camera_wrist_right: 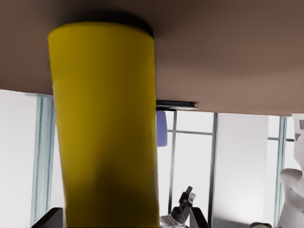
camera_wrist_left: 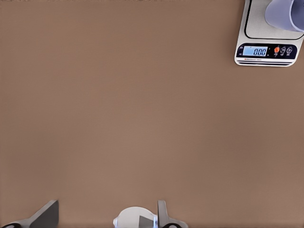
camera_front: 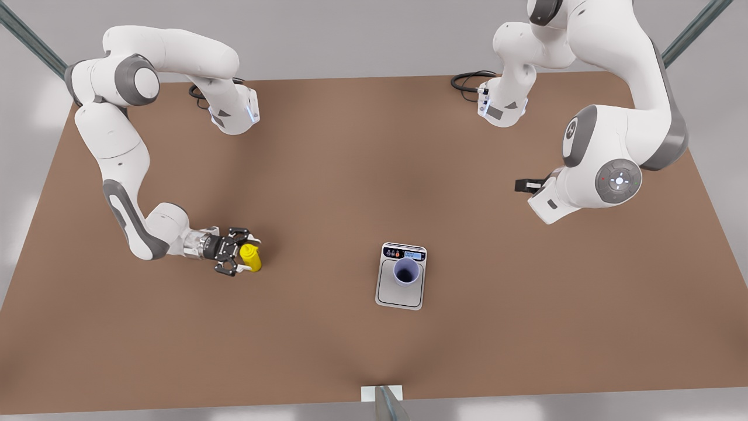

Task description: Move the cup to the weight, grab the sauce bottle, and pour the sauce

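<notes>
Right gripper (camera_front: 244, 255) is seen low at the front view's left, reached out sideways just above the counter (camera_front: 350, 175). Its fingers (camera_front: 251, 238) are spread to either side of the sauce bottle (camera_front: 250, 258), which stands upright on the counter between them. In the right wrist view the bottle's yellow body (camera_wrist_right: 104, 128) is seen very close. One dark fingertip (camera_wrist_right: 50, 217) lies at the bottle's edge, and the other is set a little apart from it, so the jaws are not clamped on the bottle. No yellow drops are seen on the counter.

The weight (camera_front: 400, 295) lies flat near the middle of the counter, well apart from the bottle, toward the front view's right of it. The cup (camera_front: 406, 272) stands upright on the steel plate, at the end nearest the display strip. The same pair is caught in the left wrist view, where the cup (camera_wrist_left: 285, 14) sits on the weight (camera_wrist_left: 251, 28) and the blue display is lit. Past the bottle in the right wrist view, part of the cup (camera_wrist_right: 161, 128) is also seen.

The left gripper (camera_front: 525, 186) is held above the counter at the front view's right, well apart from the weight, and that arm waits. Its fingers (camera_wrist_left: 47, 214) are spread wide, with nothing between them.
</notes>
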Motion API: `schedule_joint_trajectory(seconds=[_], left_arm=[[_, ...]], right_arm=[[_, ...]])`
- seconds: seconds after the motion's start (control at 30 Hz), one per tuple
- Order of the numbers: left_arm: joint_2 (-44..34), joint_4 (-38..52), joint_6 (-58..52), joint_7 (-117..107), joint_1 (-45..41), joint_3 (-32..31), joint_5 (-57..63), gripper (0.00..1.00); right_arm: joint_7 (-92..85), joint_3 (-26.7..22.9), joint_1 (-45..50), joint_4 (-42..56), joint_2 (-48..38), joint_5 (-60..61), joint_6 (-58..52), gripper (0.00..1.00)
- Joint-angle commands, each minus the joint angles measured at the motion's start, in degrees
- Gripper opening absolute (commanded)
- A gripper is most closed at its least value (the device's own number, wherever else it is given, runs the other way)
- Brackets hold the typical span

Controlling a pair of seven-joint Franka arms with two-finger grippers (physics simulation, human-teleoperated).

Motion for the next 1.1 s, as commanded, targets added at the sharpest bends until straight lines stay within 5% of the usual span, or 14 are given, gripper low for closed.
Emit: schedule_joint_trajectory(seconds=[0.0, 0.47, 0.63, 0.7, 0.8, 0.87, 1.07], left_arm=[[0.0, 0.0, 0.0, 0.0, 0.0, 0.0, 0.01, 1.0], [0.0, 0.26, 0.44, -0.35, 0.0, 0.0, -0.52, 1.0], [-0.18, 0.35, 0.97, 0.0, 1.14, 2.37, 0.36, 1.0], [-0.97, 3.42, 0.62, -0.26, 1.14, 2.64, 0.27, 1.0], [-4.66, 2.82, 2.28, -0.17, 3.95, -0.34, 0.01, 1.0], [-5.54, 2.29, 5.71, -0.09, 5.8, -3.25, 0.71, 1.0], [-4.49, 2.81, 5.54, -0.09, 5.8, -3.07, 1.59, 1.0]], right_arm=[[0.0, 0.0, -0.06, 0.0, 0.09, 0.0, 0.0, 1.0], [-2.11, -3.6, -3.05, 0.96, -1.94, -8.17, 0.0, 1.0], [-0.96, -12.74, -3.4, 10.8, -10.8, -29.34, -6.93, 1.0], [-1.41, -17.84, 7.21, 23.71, -19.94, -49.08, -11.34, 1.0], [-11.51, -17.49, 19.54, 28.47, -32.87, -73.47, -10.46, 1.0], [-16.26, -9.94, 21.74, 31.9, -34.89, -80.77, -9.76, 1.0], [-17.75, -8.35, 25.96, 26.72, -38.94, -81.12, -4.66, 1.0]])
